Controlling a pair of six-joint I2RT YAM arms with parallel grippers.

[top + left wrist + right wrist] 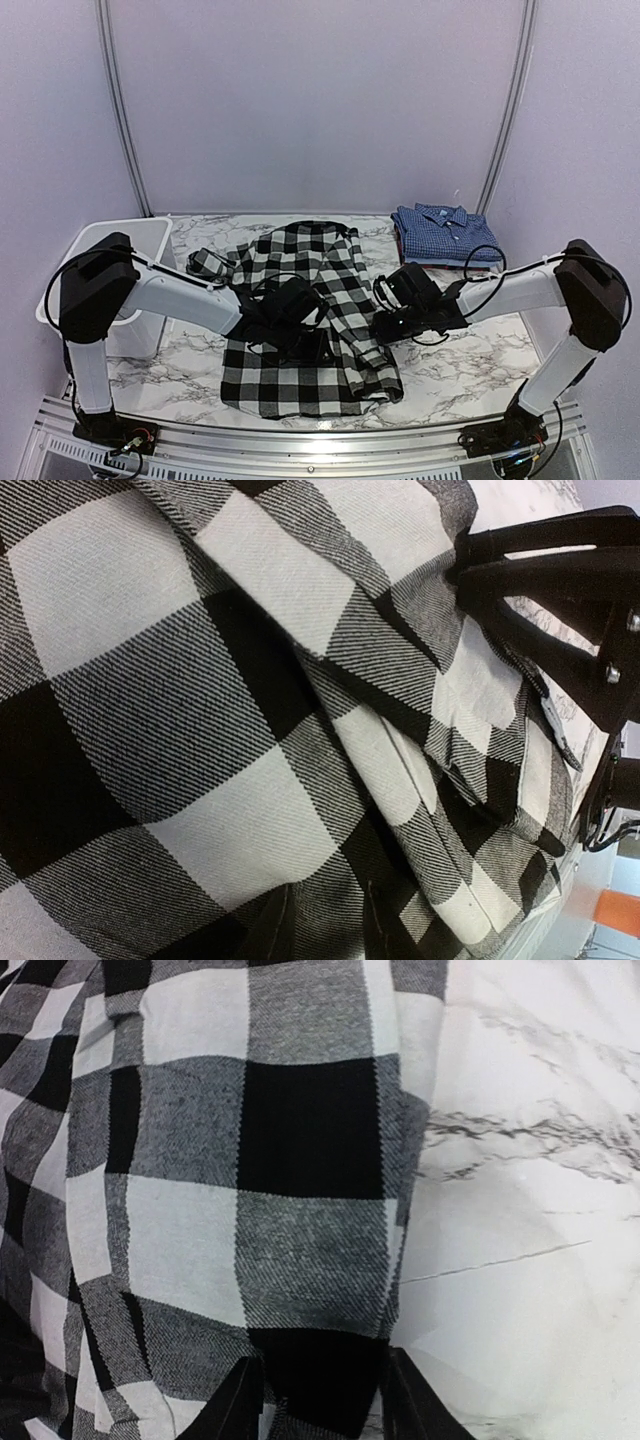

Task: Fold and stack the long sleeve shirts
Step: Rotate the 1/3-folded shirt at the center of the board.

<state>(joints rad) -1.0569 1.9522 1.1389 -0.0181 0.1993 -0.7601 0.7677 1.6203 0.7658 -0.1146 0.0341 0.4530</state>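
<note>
A: Where it sprawls right of the bin [95, 235], is the check shirt [290, 385] gripped?
B: Its right edge lies between part-open jaws of the right gripper [325, 1400]; left gripper [305, 345], cannot tell; blue shirt [440, 232] folded, farther right.

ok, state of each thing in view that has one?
Black-and-white check shirt: flat on the table, partly folded, right side folded over.
Blue shirt: folded, far right of the table.
White bin: upright, far left; contents not visible.
Left end effector: low on the check shirt's middle, open or shut unclear.
Right end effector: fingers astride the check shirt's right edge, grip unclear.
</note>
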